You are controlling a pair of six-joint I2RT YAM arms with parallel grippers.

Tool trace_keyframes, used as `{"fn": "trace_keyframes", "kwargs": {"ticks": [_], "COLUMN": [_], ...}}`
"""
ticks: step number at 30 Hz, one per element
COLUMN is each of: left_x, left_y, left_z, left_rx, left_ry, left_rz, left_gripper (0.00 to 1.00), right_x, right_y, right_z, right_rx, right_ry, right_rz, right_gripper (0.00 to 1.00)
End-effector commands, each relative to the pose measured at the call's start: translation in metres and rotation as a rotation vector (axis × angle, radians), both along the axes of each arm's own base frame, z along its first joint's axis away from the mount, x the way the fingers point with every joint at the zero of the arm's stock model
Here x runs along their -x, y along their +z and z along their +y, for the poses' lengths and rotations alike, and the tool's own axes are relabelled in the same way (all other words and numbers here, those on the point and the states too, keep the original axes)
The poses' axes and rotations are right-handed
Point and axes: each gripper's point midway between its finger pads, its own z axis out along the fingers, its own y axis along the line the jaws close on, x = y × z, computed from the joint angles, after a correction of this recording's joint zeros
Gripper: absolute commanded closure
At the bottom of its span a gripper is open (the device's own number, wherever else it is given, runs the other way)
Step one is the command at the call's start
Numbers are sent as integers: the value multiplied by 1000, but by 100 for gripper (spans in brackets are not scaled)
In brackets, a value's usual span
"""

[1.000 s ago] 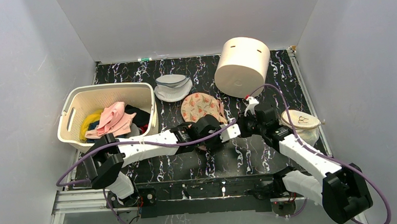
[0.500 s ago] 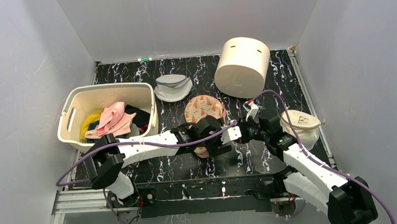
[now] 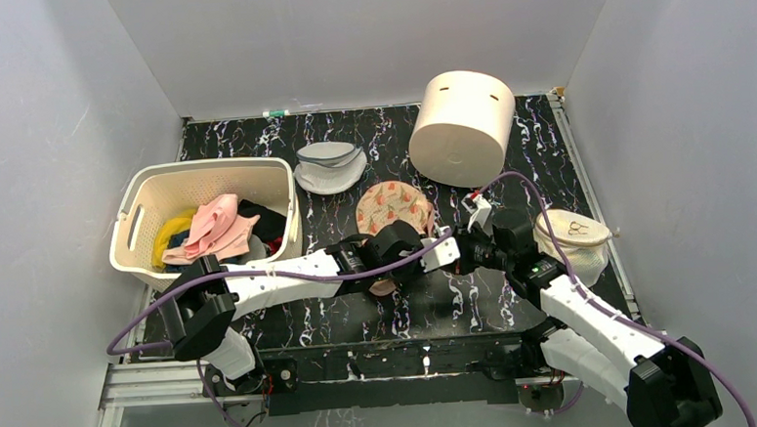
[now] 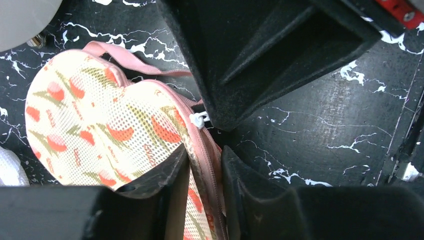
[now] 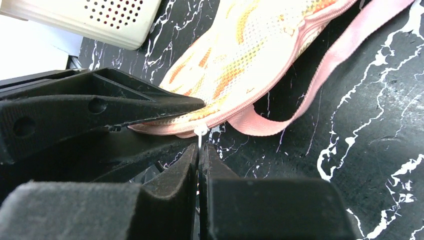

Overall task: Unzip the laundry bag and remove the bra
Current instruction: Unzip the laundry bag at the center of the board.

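The laundry bag (image 3: 391,205), beige-pink with red-orange flowers, lies on the dark marbled table between the two arms. My left gripper (image 3: 386,280) has its jaws pressed on both sides of the bag's pink zipper rim (image 4: 214,170); in the left wrist view the gripper (image 4: 205,160) is shut on that edge of the laundry bag (image 4: 100,130). My right gripper (image 3: 424,260) reaches in from the right. In its wrist view the right gripper (image 5: 200,150) is shut on the thin white zipper pull (image 5: 200,131) at the rim of the laundry bag (image 5: 250,45). The bra is hidden.
A cream basket (image 3: 149,201) full of clothes stands at the left. A round grey-white mesh bag (image 3: 329,167) lies behind the flowered bag. A big cream cylinder (image 3: 461,126) lies at the back right, and a cream mesh pouch (image 3: 571,238) sits by the right arm. A pink strap (image 5: 320,75) trails off the bag.
My left jaws closed a little further on the bag's rim. The right arm shifted slightly while keeping its hold on the pull. The bag's far lobe moved a little right.
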Motion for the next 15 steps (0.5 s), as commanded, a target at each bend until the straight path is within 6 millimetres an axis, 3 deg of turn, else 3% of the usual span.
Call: {"fn": "trace_keyframes", "kwargs": {"ticks": [1, 6, 15], "left_x": [-5, -5, -4], "left_y": [22, 23, 25], "left_z": [-1, 1, 3], "left_rx": [34, 21, 13], "left_ry": [2, -19, -26], "left_rz": [-54, -71, -77], "left_gripper": [78, 100, 100], "right_x": [-12, -18, -43], "right_y": [23, 17, -9], "right_z": [5, 2, -18], "right_rx": [-15, 10, 94], "right_ry": [9, -24, -153], "right_rz": [-92, -95, -46], "right_gripper": [100, 100, 100]}}
